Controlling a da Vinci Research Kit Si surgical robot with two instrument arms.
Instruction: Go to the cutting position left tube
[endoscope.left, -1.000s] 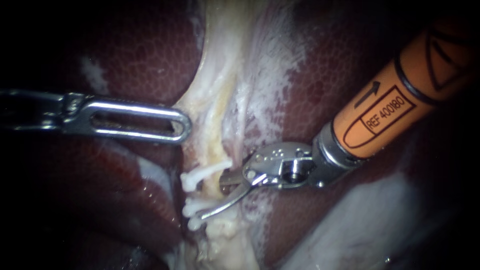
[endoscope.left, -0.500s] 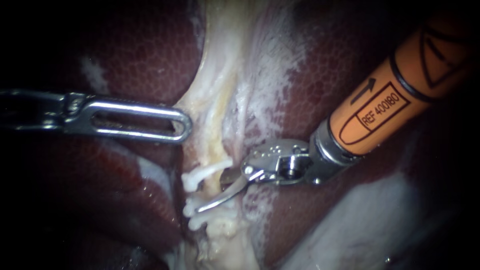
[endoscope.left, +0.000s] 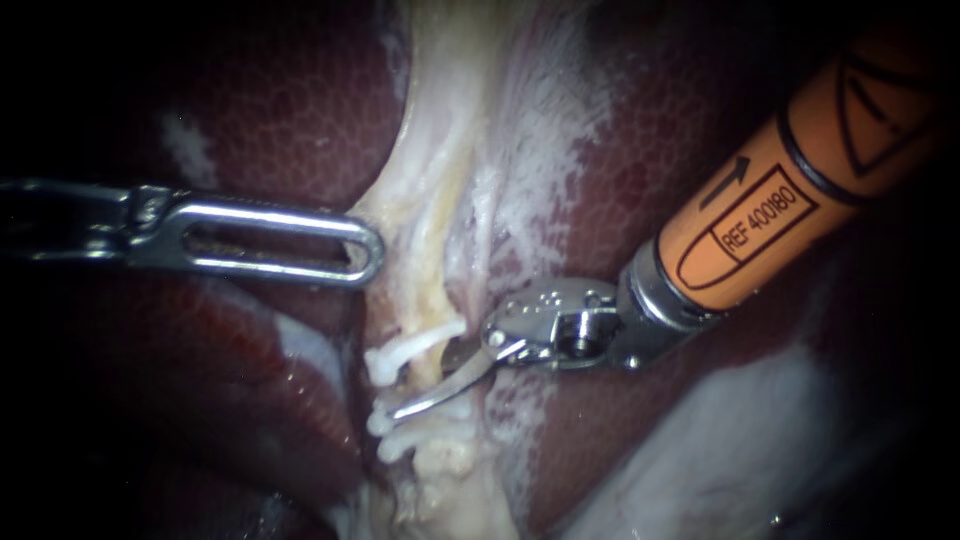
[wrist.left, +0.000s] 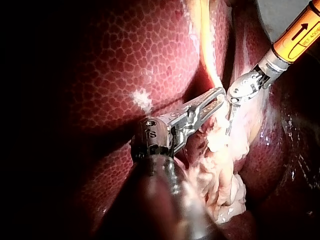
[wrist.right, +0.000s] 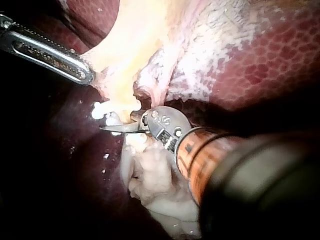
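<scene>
Steel-bladed right instrument (endoscope.left: 420, 382) gaping — pale tube (endoscope.left: 428, 300) between.

I see the liver (endoscope.left: 250, 100), dark red and mottled. A pale yellowish band of tissue (endoscope.left: 440, 150) runs down the cleft between its lobes. A whitish film (endoscope.left: 545, 150) spreads from there over the liver's surface, and a small white fleck (endoscope.left: 185, 145) sits well apart from the cleft.

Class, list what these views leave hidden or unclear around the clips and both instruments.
Endoscope view: the right instrument's upper blade, mostly behind pale tissue.
Left wrist view: the clips, not separable from pale tissue beside the left instrument.
Right wrist view: tissue under the right instrument's blurred shaft.
Endoscope view: the left instrument's shaft, lost in darkness.
</scene>
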